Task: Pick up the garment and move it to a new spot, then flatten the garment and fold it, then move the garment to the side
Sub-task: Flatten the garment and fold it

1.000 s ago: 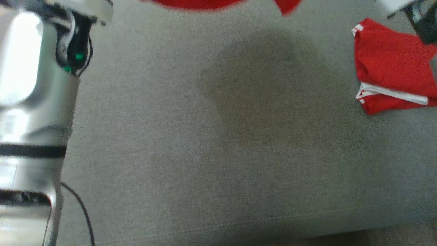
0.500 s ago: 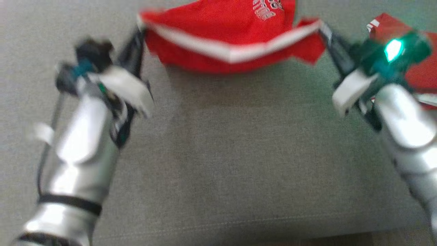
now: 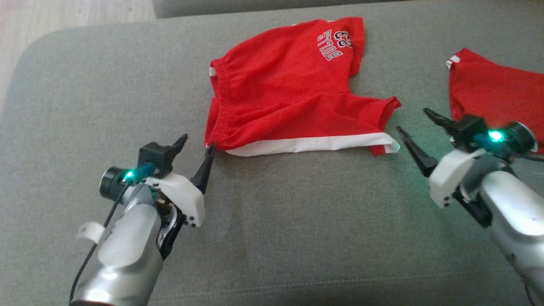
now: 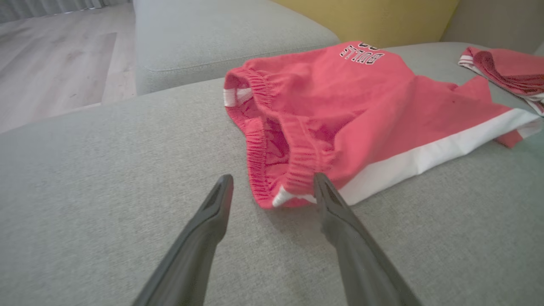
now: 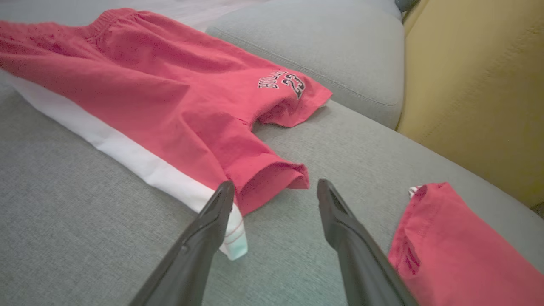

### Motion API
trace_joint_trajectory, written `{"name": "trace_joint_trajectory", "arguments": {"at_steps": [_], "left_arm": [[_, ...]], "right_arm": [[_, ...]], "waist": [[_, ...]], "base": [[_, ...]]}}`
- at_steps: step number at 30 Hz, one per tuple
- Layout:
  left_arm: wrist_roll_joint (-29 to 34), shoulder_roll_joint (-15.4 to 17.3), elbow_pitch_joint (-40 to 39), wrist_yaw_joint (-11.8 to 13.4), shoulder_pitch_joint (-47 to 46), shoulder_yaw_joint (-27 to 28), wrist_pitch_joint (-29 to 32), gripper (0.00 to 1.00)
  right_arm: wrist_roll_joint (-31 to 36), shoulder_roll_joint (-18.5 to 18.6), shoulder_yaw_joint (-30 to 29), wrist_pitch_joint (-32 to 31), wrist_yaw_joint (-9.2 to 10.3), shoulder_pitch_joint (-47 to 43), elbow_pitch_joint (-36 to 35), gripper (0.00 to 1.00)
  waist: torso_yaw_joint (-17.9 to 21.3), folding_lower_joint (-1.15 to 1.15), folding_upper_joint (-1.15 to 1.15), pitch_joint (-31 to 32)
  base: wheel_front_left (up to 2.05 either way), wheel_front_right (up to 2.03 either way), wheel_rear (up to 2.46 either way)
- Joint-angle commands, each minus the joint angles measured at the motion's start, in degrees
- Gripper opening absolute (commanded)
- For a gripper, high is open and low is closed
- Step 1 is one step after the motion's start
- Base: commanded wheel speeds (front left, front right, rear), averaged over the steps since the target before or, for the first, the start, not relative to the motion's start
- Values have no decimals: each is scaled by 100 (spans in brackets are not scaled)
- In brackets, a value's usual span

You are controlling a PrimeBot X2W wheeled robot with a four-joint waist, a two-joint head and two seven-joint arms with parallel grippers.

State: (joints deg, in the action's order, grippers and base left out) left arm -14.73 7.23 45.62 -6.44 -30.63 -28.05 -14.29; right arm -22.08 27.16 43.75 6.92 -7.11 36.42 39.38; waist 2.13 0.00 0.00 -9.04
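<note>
The garment [image 3: 289,97] is soft matt red cloth with a white band and a puckered elastic waist, the sofa [image 3: 297,221] is coarse grey woven fabric, the left pincer [image 3: 196,142] and right pincer [image 3: 413,120] look like matt dark plastic, and the left forearm [image 3: 123,250] is glossy silver.

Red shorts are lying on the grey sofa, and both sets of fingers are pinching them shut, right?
Not quite. The red shorts lie on the grey sofa, but the left fingers and the right fingers stand open, pinching nothing. The head view shows it.
</note>
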Motion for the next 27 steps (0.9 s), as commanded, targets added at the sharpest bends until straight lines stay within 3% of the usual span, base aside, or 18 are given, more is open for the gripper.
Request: {"name": "trace_joint_trajectory", "arguments": {"at_steps": [1, 8, 14, 20, 27], "left_arm": [[-7, 116, -258, 107, -36, 343, -70, 100], [-216, 21, -884, 265, 319, 920, -71, 100], [-482, -232, -1806, 354, 900, 1648, -71, 100], [-580, -395, -2292, 382, 1384, 2018, -71, 100], [-561, -427, -1919, 311, 1274, 1881, -71, 100]], "right_arm": [[-148, 189, -246, -57, -37, -196, -211, 100], [-483, -73, -1597, 316, -37, -833, -559, 100], [-429, -952, -2863, 660, -37, -1834, -1207, 100], [72, -1705, -3390, 676, -37, -2565, -1728, 100], [595, -1813, -3567, 324, -37, -2566, -2122, 100]], "waist": [[-3, 0, 0, 118], [-6, 0, 0, 312], [-24, 0, 0, 401], [23, 0, 0, 416], [83, 0, 0, 273]], "base": [[0, 0, 0], [0, 0, 0], [0, 0, 0], [0, 0, 0], [0, 0, 0]]}}
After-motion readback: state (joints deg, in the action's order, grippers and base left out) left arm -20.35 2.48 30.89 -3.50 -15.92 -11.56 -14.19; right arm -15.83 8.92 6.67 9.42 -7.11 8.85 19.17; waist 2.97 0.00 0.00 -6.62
